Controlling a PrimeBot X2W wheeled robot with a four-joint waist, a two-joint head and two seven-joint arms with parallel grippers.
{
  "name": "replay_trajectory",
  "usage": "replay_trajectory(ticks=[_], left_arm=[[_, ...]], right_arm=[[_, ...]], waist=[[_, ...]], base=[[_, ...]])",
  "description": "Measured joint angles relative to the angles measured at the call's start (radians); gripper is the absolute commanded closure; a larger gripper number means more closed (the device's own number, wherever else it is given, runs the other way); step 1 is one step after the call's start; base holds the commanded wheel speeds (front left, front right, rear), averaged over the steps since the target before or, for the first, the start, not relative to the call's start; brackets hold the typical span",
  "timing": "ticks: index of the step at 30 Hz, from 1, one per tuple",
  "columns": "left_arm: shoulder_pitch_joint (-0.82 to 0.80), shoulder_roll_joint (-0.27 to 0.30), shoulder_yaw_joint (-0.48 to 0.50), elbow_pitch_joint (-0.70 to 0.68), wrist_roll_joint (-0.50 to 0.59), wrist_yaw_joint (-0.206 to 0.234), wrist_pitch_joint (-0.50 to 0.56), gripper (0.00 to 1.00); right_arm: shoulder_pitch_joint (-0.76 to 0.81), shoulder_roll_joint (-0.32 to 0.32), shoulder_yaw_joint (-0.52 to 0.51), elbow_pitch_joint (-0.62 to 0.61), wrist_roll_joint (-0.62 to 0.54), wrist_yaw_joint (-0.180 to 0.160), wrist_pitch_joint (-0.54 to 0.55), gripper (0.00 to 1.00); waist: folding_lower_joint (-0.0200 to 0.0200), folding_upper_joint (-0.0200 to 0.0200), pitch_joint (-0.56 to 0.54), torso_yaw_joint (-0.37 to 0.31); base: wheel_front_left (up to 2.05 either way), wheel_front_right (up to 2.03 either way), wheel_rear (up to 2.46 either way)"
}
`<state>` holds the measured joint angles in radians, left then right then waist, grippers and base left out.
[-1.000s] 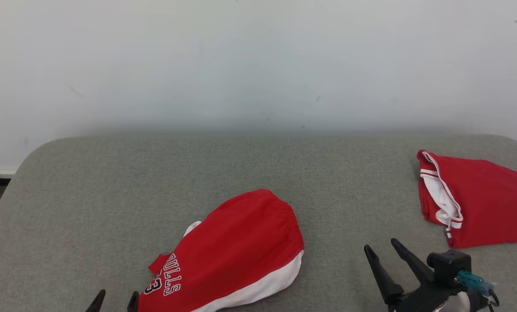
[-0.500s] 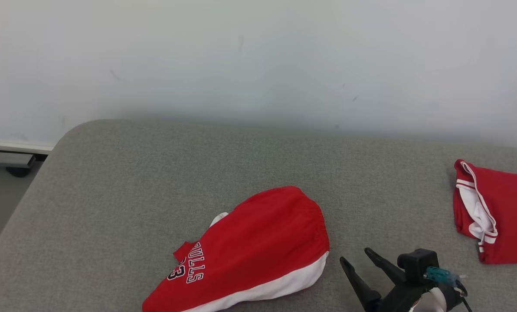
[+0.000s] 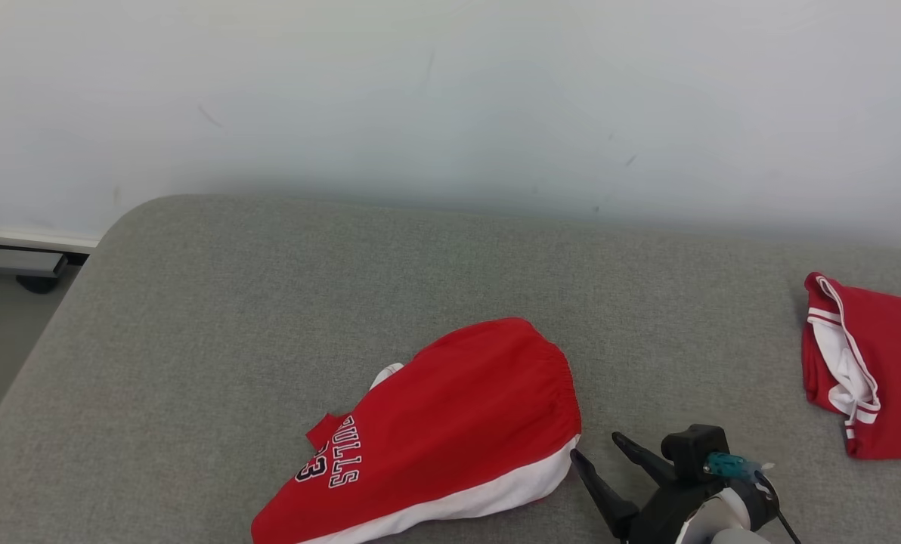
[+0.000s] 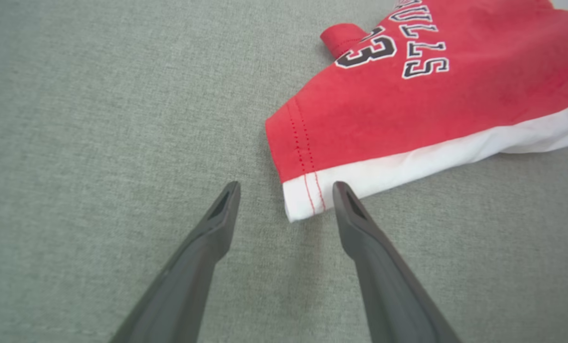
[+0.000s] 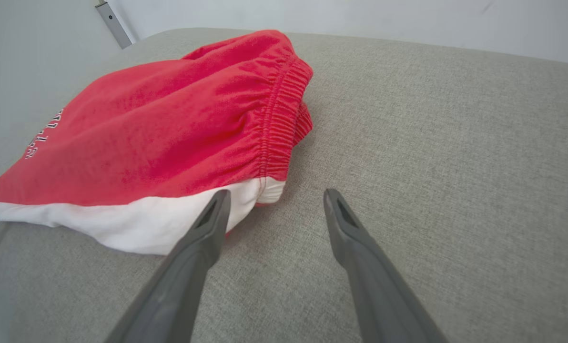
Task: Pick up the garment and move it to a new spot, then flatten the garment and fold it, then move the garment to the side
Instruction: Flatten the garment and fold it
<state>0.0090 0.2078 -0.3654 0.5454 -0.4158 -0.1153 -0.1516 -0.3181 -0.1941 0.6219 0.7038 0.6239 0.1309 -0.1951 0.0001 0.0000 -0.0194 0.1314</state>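
My left gripper (image 4: 286, 186): fingers spread wide, holding nothing, pointing at the near corner of the garment.
Between my left fingers: the white hem corner of the garment lies in the gap, closer to the finger on the right of the left wrist view; I cannot tell whether it touches.
My right gripper (image 5: 275, 193): fingers apart and empty, low over the grey surface at the garment's elastic end.
My right fingertips: in the right wrist view the left one overlaps the white band just under the gathered waistband; contact I cannot tell. The other is over bare grey fabric.
Right gripper from the head (image 3: 596, 446): just beside the garment's right end, fingers angled up and to the left.
Garment (image 3: 450, 423): red shorts with a white band along the near edge, lying loosely bunched near the front middle of the surface, lettering and a number at its left end.
Grey surface (image 3: 269, 302): padded, with rounded corners, carrying everything.
Second red garment (image 3: 881, 363): red with white trim, at the far right edge, well apart from the shorts.
Wall (image 3: 450, 91): pale, behind the surface.
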Motion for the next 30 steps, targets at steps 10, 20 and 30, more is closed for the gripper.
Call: replay_trajectory(ticks=[10,20,30], left_arm=[[-0.079,-0.015,-0.067,0.099,-0.043,-0.01,-0.017,0.0],[-0.121,-0.007,-0.18,0.119,-0.143,-0.01,-0.027,1.0],[-0.153,0.031,-0.204,0.098,-0.156,-0.016,-0.085,1.0]], right_arm=[[-0.09,0.016,0.121,0.119,0.072,0.0,-0.034,0.0],[-0.151,0.029,0.223,0.187,0.157,0.0,-0.06,1.0],[-0.17,-0.007,0.241,0.133,0.199,0.0,-0.065,1.0]], waist=[[0.0,0.0,0.016,0.017],[0.0,0.0,0.028,0.032],[-0.0002,0.0,0.021,0.023]], base=[[0.0,0.0,0.0],[0.0,0.0,0.0],[0.0,0.0,0.0]])
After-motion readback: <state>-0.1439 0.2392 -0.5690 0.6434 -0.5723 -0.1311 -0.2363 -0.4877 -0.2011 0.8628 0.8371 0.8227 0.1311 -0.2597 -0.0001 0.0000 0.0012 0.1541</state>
